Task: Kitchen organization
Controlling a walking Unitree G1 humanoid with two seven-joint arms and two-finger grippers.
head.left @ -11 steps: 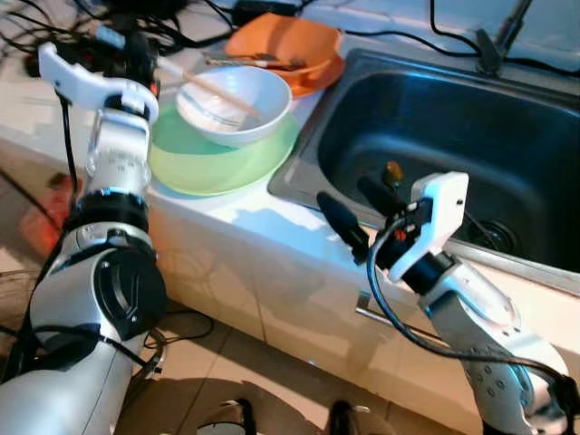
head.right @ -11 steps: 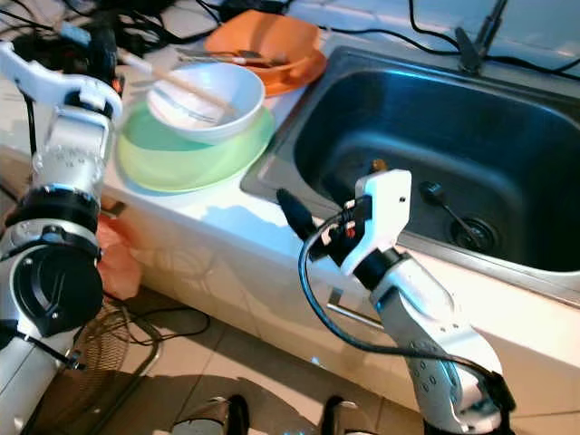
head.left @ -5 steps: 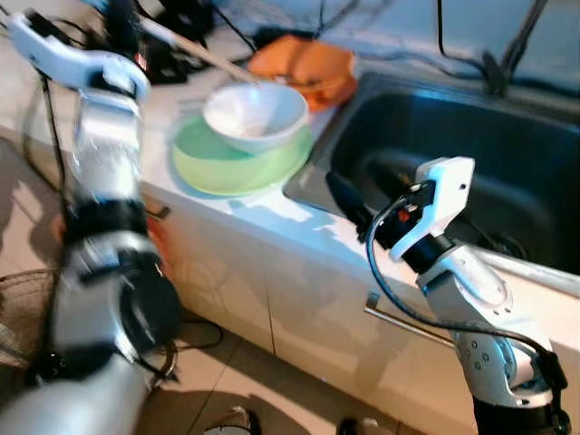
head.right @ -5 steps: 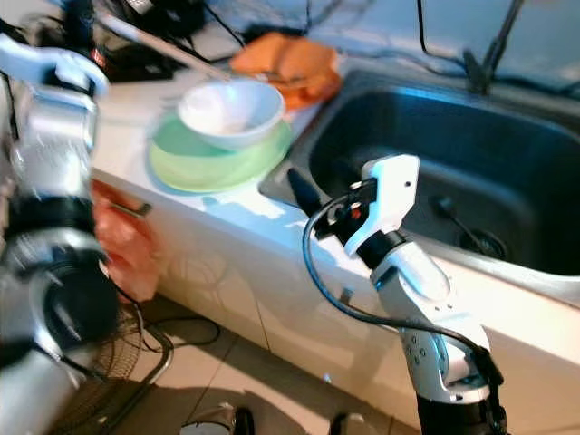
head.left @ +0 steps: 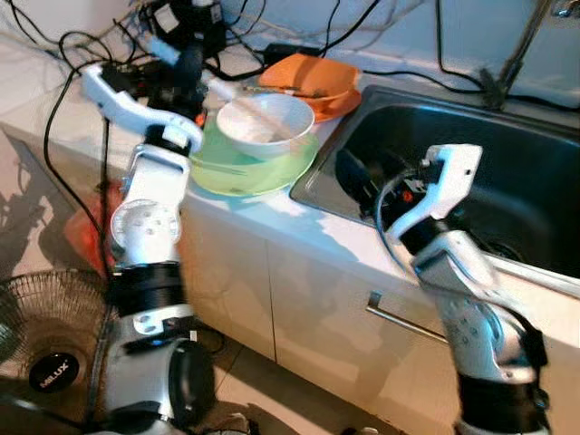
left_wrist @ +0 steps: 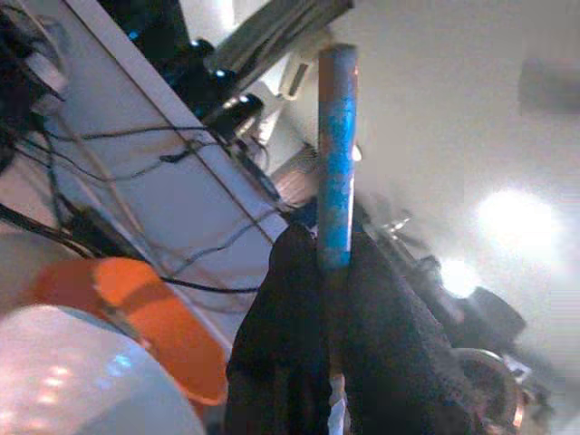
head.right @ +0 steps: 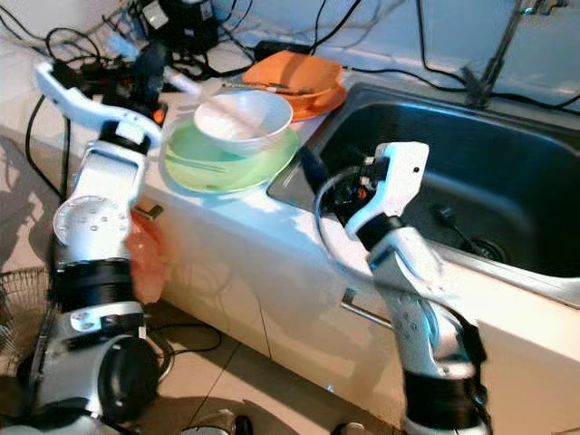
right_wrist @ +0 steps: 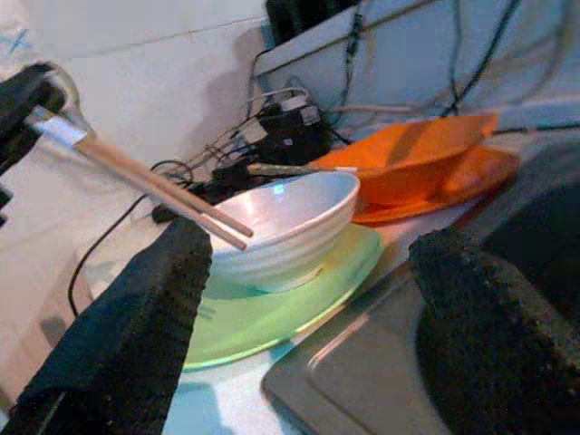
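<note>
A white bowl point(head.left: 265, 124) sits in a green plate point(head.left: 243, 169) on the counter, left of the sink point(head.left: 489, 172). Behind them an orange bowl point(head.left: 307, 76) rests on an orange plate. My left gripper point(head.left: 186, 65) is raised at the bowl's far left, shut on a pair of chopsticks point(head.right: 222, 98) that slant down over the bowl. In the left wrist view the fingers point(left_wrist: 281, 362) pinch the chopsticks point(left_wrist: 334, 154), whose upper end is blue. My right gripper point(head.left: 367, 172) hangs open over the sink's left rim, pointing at the white bowl point(right_wrist: 283, 222), a short way from it.
Black cables and a power strip point(head.left: 172, 36) crowd the counter's back. A tap point(head.left: 512, 54) stands behind the sink. A cabinet handle point(head.left: 403, 322) sticks out below the counter. A floor fan point(head.left: 45, 349) and an orange bag point(head.left: 91, 240) stand at the lower left.
The camera has shifted, so the whole scene moved. My left gripper keeps the chopsticks over the bowl. My right gripper has come up a little at the sink's left rim.
</note>
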